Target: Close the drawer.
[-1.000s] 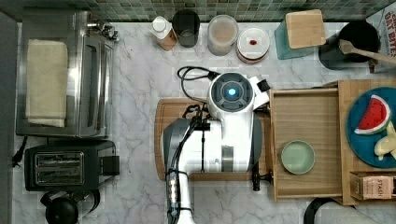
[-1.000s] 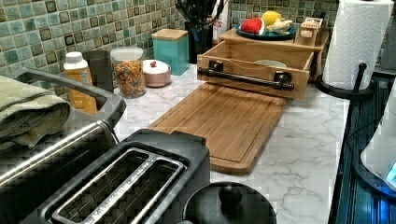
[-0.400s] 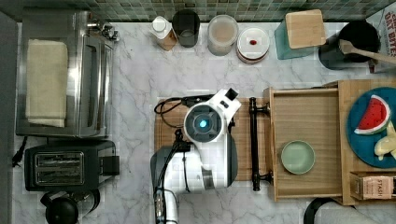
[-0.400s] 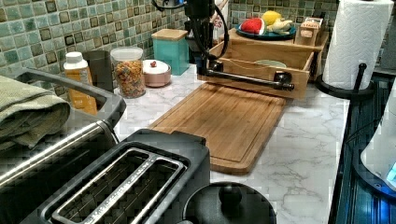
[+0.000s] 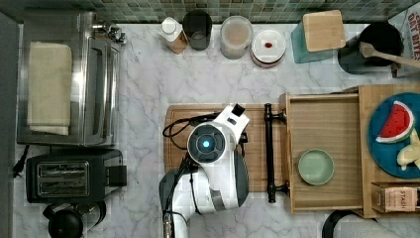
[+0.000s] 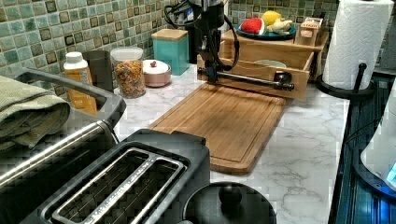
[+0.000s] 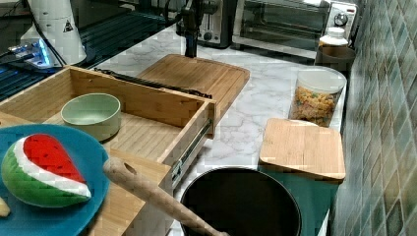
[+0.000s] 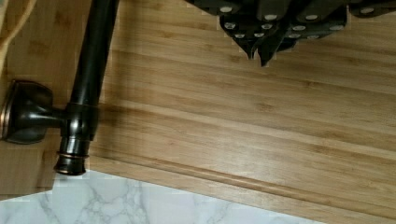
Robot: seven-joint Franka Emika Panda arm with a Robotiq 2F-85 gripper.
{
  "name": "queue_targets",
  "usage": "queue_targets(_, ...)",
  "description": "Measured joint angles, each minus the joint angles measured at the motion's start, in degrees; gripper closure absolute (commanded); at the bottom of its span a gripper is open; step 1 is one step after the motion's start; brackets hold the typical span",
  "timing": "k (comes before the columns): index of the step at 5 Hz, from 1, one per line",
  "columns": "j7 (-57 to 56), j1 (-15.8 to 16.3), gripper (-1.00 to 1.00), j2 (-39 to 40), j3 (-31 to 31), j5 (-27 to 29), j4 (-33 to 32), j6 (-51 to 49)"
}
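The drawer (image 5: 324, 153) sat at the right of the top view, pulled out from its wooden box, with a green bowl (image 5: 316, 167) inside it near the front. Its long black handle (image 5: 270, 151) ran up and down just left of the drawer front. The cutting board (image 5: 213, 148) lay flat on the marble surface (image 5: 143, 94), in the middle of the top view, right beside the handle. The robot arm (image 5: 210, 163) hung over the board. In the left view, the pincer (image 6: 212, 74) reached down near the left end of the handle, at the upper middle of the frame. In the wrist view its dark fingers (image 8: 268, 35) at the top edge looked pressed together, holding nothing, above the bare board and apart from the handle. A blue plate (image 5: 391, 136) with a watermelon slice (image 5: 394, 122) sat on top of the box at the far right.
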Motion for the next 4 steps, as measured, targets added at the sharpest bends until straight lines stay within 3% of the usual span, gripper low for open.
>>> queue_targets(4, 0.4, 0.0, 1.0, 3.8, -1.2, -3.3, -4.7, 8.7)
